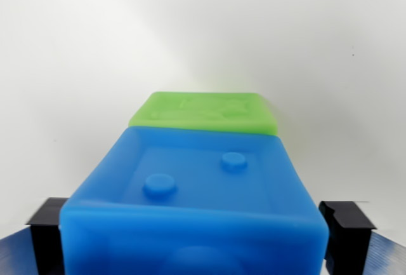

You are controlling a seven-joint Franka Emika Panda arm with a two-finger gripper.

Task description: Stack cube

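A blue cube (196,199) with two round studs on its face fills the lower middle of the wrist view. My gripper (196,234) is shut on it, one black finger (45,230) at its left side and the other (346,230) at its right. Just beneath the blue cube lies a green cube (206,111), its top face hidden by the blue one. Whether the two cubes touch cannot be told from here.
A plain white surface (203,33) surrounds the cubes except at the bottom of the view. Dark blue parts of the gripper body show at the bottom corners.
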